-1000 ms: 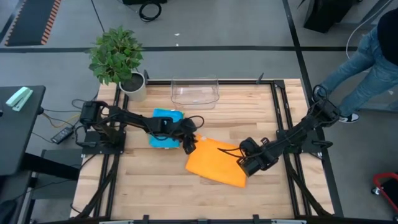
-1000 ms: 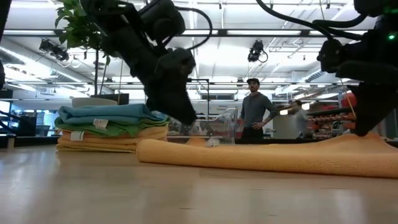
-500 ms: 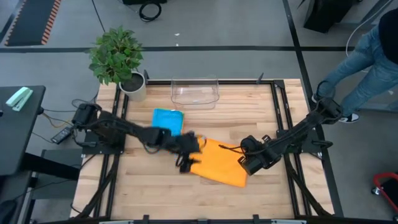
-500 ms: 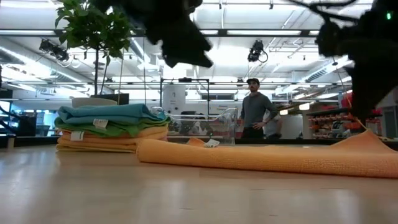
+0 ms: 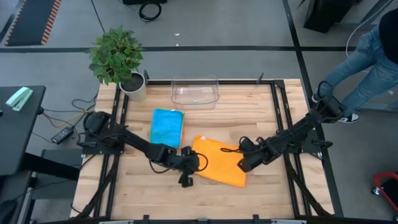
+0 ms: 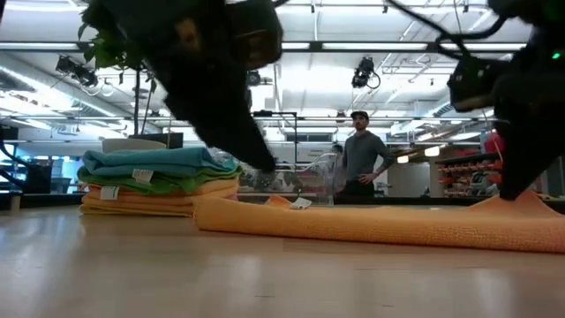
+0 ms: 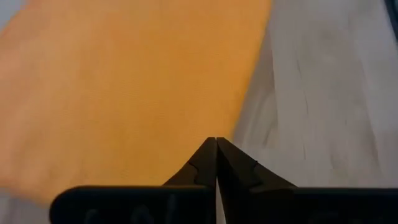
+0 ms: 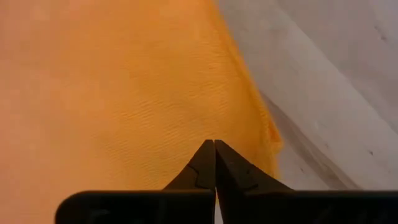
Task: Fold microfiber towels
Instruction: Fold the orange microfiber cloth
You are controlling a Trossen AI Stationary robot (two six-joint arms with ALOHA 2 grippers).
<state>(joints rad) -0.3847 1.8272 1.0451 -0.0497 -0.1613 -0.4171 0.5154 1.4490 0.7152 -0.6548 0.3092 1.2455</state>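
Folded stack (image 5: 167, 127) done beside clear bin (image 5: 194, 92) | orange towel (image 5: 219, 162) half-folded | both grippers' fingers pinched shut, the right holding the towel.

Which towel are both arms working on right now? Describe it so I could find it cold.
On the wooden table, look in front of the clear plastic bin, between the two dark arms. There lies the orange towel, folded over on itself. The only other towels sit in a folded stack with a blue one on top.

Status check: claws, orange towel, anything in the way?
Both claws shut: left claw empty at orange towel's left edge, right claw pinching its right. Towel is pulled up at the right claw. Folded stack and bin clear behind.
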